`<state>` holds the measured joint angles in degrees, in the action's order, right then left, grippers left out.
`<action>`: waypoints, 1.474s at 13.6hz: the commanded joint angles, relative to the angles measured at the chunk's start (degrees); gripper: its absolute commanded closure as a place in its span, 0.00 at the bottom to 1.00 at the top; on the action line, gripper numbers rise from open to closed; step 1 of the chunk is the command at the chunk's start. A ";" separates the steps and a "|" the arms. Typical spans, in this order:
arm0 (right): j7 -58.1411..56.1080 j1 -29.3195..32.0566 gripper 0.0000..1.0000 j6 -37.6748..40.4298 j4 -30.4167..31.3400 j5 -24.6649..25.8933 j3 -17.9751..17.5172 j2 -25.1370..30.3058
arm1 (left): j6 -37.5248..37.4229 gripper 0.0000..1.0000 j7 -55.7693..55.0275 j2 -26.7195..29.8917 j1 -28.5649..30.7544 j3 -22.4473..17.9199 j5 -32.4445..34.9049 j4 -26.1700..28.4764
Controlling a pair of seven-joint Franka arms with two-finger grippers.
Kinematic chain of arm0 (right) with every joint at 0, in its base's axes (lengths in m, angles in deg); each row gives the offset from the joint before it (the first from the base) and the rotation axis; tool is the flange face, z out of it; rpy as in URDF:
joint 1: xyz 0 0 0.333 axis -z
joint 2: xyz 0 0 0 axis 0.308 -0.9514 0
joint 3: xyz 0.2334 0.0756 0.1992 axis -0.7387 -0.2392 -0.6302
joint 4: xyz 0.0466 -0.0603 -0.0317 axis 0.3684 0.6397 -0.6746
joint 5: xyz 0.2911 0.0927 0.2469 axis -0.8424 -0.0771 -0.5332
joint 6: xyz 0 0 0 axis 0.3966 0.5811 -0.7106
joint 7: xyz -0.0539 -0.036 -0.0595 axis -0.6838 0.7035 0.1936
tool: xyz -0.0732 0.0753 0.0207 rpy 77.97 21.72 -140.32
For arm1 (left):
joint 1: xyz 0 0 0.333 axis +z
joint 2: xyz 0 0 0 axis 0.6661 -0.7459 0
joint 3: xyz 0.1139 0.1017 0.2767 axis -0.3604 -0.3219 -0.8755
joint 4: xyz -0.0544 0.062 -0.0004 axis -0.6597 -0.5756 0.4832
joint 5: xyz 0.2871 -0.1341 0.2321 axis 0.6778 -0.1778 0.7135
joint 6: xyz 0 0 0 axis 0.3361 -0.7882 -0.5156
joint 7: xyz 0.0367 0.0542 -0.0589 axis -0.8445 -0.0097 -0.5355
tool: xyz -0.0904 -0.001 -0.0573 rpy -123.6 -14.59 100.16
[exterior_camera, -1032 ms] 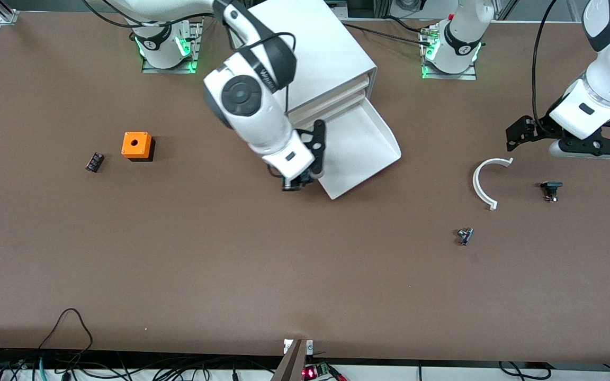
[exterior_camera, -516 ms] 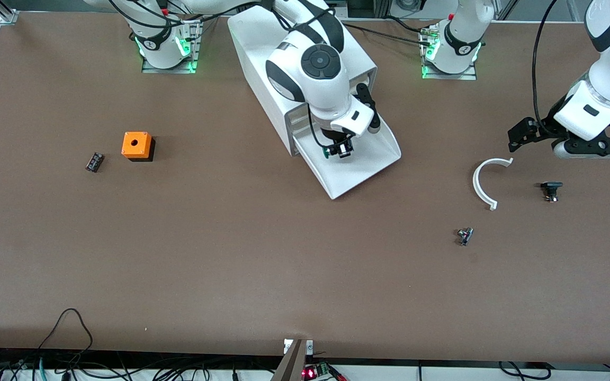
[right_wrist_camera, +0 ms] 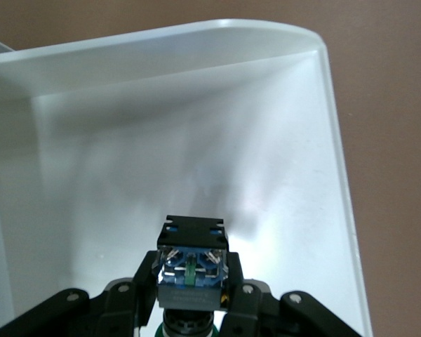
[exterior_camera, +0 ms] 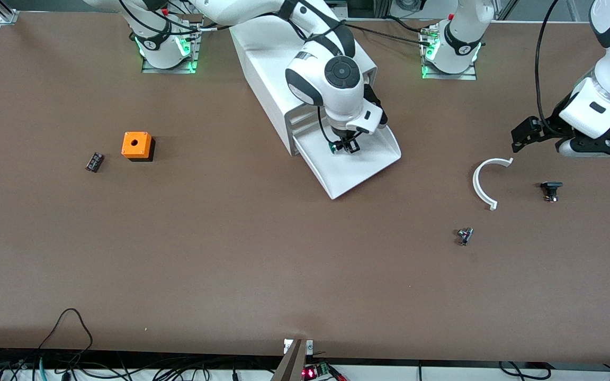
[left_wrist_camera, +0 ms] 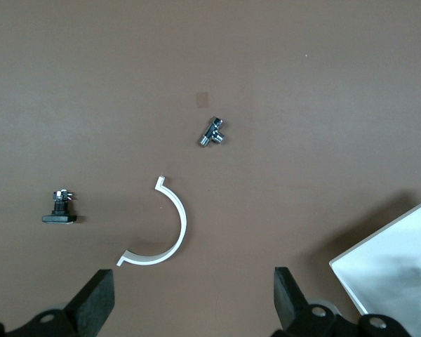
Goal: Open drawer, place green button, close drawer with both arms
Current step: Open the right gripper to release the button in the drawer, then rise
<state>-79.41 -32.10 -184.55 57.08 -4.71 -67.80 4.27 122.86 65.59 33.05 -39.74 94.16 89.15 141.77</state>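
The bottom drawer (exterior_camera: pixel 368 159) of the white cabinet (exterior_camera: pixel 268 58) stands pulled out. My right gripper (exterior_camera: pixel 345 147) hangs over the drawer's inside, shut on the button (exterior_camera: pixel 337 148). In the right wrist view the button (right_wrist_camera: pixel 191 270) shows its dark blue body between the fingers (right_wrist_camera: pixel 130 295), above the drawer's floor (right_wrist_camera: pixel 196 161); its green cap barely shows. My left gripper (exterior_camera: pixel 575 138) is open and empty, held above the table at the left arm's end, above a white curved piece (exterior_camera: pixel 482 182). The left wrist view shows its fingertips (left_wrist_camera: pixel 95 305) wide apart.
An orange cube with a hole (exterior_camera: pixel 136 145) and a small black part (exterior_camera: pixel 94 161) lie toward the right arm's end. A black button part (exterior_camera: pixel 550 189), a small metal fitting (exterior_camera: pixel 464 235) and the white curved piece (left_wrist_camera: pixel 161 235) lie toward the left arm's end.
My right gripper carried the button from beside the drawer's corner to over the drawer's inside, then lowered it a little. My left gripper drifted slightly toward the table's end.
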 commanded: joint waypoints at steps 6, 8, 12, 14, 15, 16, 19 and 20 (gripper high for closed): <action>7.63 -0.15 0.00 2.04 -6.42 -0.16 0.71 -0.71 | -1.10 0.00 0.70 0.15 -0.36 0.63 1.62 -3.20; 10.77 1.60 0.00 3.80 -8.45 -0.43 0.62 0.86 | -2.32 0.00 0.88 -0.02 -0.71 1.07 1.71 -5.21; 15.61 9.76 0.00 6.69 -8.46 -6.73 0.53 8.15 | -10.84 0.00 0.35 0.15 -0.71 1.16 1.54 -9.26; 20.52 14.34 0.00 8.01 -7.93 -7.81 0.53 11.31 | -11.38 0.00 0.44 0.15 -0.54 0.55 1.45 -9.88; 23.85 16.10 0.00 9.94 -7.58 -7.29 0.62 13.16 | -11.38 0.00 0.79 -0.02 -0.36 0.46 1.45 -9.62; 27.89 17.51 0.00 11.09 -6.88 -5.98 0.97 15.18 | -11.38 0.00 0.79 -0.11 -0.36 0.45 1.53 -9.36; 44.74 22.08 0.00 11.27 0.48 0.79 1.59 22.56 | -11.56 0.00 1.32 -1.52 -0.27 0.45 1.62 -8.74; 51.94 24.18 0.00 11.19 4.51 1.32 1.59 25.19 | -11.56 0.00 1.32 -1.69 -0.27 0.45 1.62 -7.09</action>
<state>-38.79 -10.77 -172.79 51.70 -5.36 -65.76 22.74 112.08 65.83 31.83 -40.12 94.58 89.15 133.50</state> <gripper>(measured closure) 0.000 0.000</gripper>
